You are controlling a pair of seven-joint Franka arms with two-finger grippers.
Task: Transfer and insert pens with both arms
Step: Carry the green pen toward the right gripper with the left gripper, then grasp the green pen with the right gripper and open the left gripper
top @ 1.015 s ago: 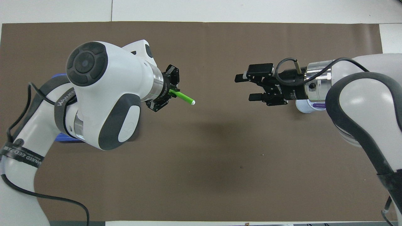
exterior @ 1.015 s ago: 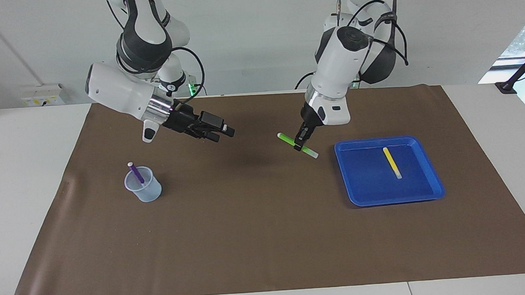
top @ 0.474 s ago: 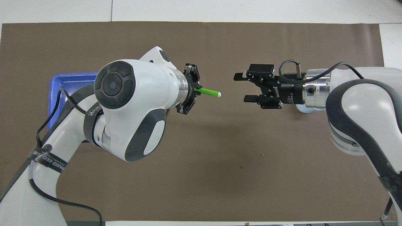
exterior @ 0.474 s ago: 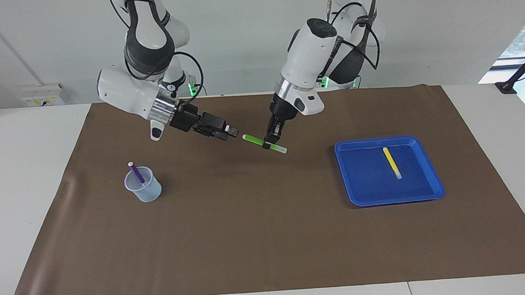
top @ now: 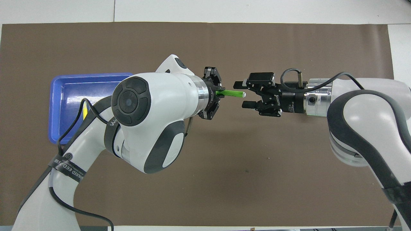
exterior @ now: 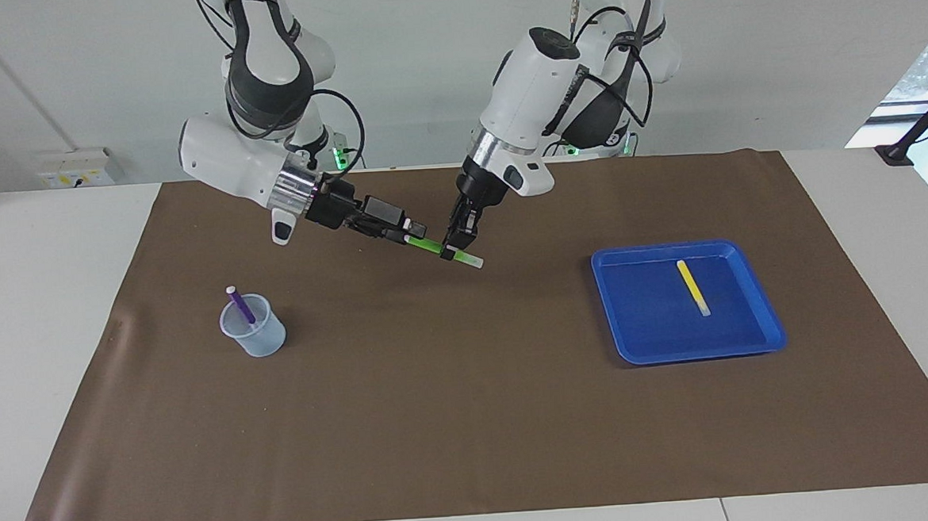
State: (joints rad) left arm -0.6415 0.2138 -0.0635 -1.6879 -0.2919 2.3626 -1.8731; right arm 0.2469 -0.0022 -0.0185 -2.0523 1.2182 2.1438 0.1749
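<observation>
My left gripper (exterior: 451, 251) is shut on the green pen (exterior: 431, 247) and holds it level in the air over the middle of the brown mat; the pen also shows in the overhead view (top: 232, 93). My right gripper (exterior: 412, 233) is open, and the pen's free end lies between its fingers (top: 238, 85). The purple pen (exterior: 240, 305) stands in a clear cup (exterior: 258, 339) toward the right arm's end. The yellow pen (exterior: 692, 287) lies in the blue tray (exterior: 762, 342) toward the left arm's end.
A brown mat (exterior: 472, 419) covers the table. In the overhead view the left arm covers part of the blue tray (top: 64, 93), and the right arm hides the cup.
My left gripper carried the green pen from beside the tray toward the right arm's end. My right gripper came to meet it, and the pen's end now sits between its open fingers.
</observation>
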